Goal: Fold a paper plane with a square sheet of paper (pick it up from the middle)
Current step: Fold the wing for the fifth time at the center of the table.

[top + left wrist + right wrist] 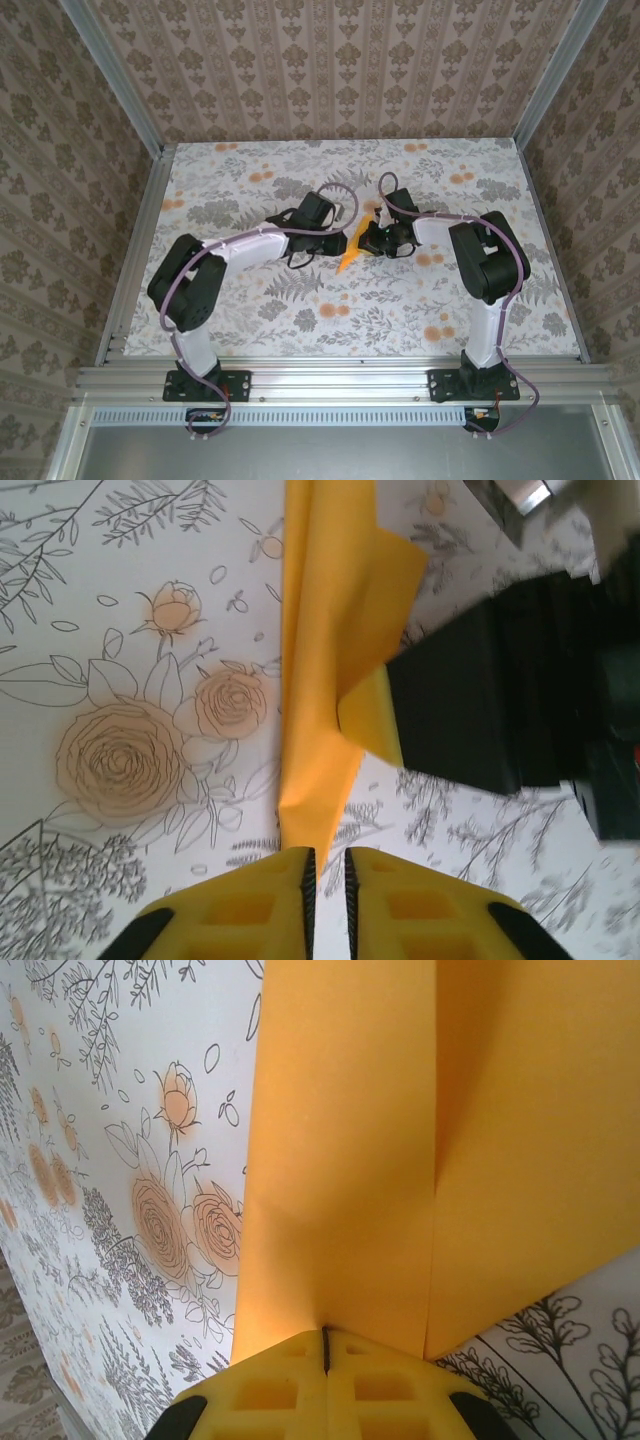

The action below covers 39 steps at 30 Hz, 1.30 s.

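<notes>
Flowered tabletop (pixel 400 310) leaves open room toward every edge; at its middle the left gripper (pixel 325 865), jaws a sliver apart, sits just short of the creased orange paper (pixel 320 630), pinched tight by the right gripper (pixel 326 1345), with patterned walls (pixel 330 70) beyond.

We look down from above and behind onto the whole tabletop (pixel 400 320), while both wrist cameras closely face the same square sheet of paper (pixel 320 630).

Right gripper (pixel 372 718) crowds the paper (pixel 320 630); table (pixel 120 600) beside it lies free
</notes>
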Each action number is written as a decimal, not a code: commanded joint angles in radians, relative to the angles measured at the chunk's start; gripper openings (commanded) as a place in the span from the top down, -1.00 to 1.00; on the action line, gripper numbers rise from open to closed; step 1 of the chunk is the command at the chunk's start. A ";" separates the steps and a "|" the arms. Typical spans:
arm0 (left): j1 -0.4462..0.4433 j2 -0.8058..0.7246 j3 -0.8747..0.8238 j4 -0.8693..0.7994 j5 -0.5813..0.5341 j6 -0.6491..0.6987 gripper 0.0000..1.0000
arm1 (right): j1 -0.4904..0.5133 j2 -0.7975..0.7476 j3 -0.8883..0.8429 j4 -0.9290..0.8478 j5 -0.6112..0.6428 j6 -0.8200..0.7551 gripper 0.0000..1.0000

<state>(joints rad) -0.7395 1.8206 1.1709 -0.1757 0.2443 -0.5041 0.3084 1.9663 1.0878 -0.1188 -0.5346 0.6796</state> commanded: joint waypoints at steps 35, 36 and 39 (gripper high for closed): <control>0.067 0.161 -0.108 0.185 0.346 -0.101 0.81 | -0.018 0.134 -0.013 -0.171 0.161 0.000 0.94; 0.064 0.156 -0.109 0.178 0.348 -0.097 0.81 | -0.018 0.136 -0.013 -0.173 0.162 0.001 0.95; 0.055 0.142 -0.117 0.159 0.338 -0.085 0.81 | -0.017 0.142 -0.011 -0.180 0.166 0.006 0.94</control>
<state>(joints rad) -0.6662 1.9919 1.0878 0.0841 0.5606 -0.6094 0.2974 1.9949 1.1225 -0.1520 -0.5728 0.6800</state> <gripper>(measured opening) 0.097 0.048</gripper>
